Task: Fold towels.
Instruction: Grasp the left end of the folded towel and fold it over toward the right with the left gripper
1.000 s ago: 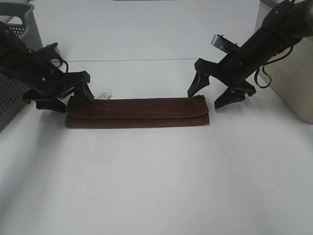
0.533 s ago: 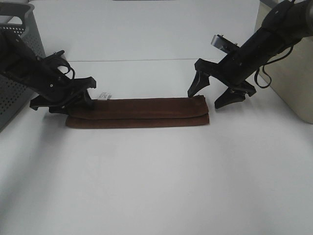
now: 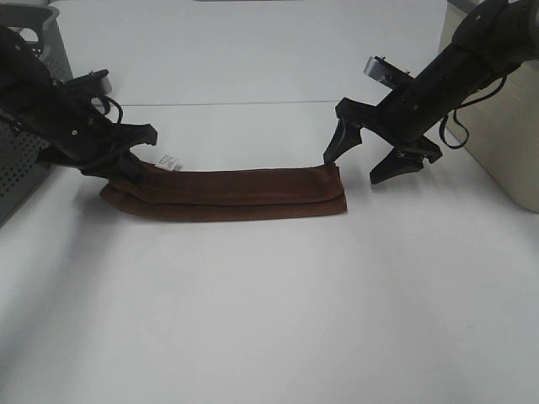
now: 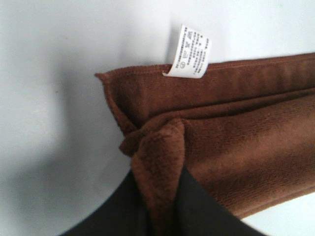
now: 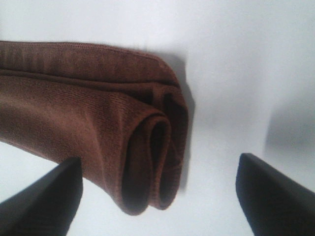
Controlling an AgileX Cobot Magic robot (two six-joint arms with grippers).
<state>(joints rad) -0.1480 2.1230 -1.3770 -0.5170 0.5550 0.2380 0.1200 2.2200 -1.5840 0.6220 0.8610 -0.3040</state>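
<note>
From the high camera, the dark reddish-brown towel (image 3: 227,195) lies as a long folded strip across the middle of the white table (image 3: 269,320). At its left end the left gripper (image 3: 126,165) is clamped on the cloth and lifts that end slightly, with the white tag (image 3: 168,160) just beside it. At its right end the right gripper (image 3: 367,157) has its jaws spread wide.

The left wrist camera shows a ridge of towel pinched between two dark fingers (image 4: 206,214), with the tag nearby.

The right wrist camera shows the layered towel end between well-separated fingers (image 5: 44,201); I cannot tell whether they touch it.
</note>
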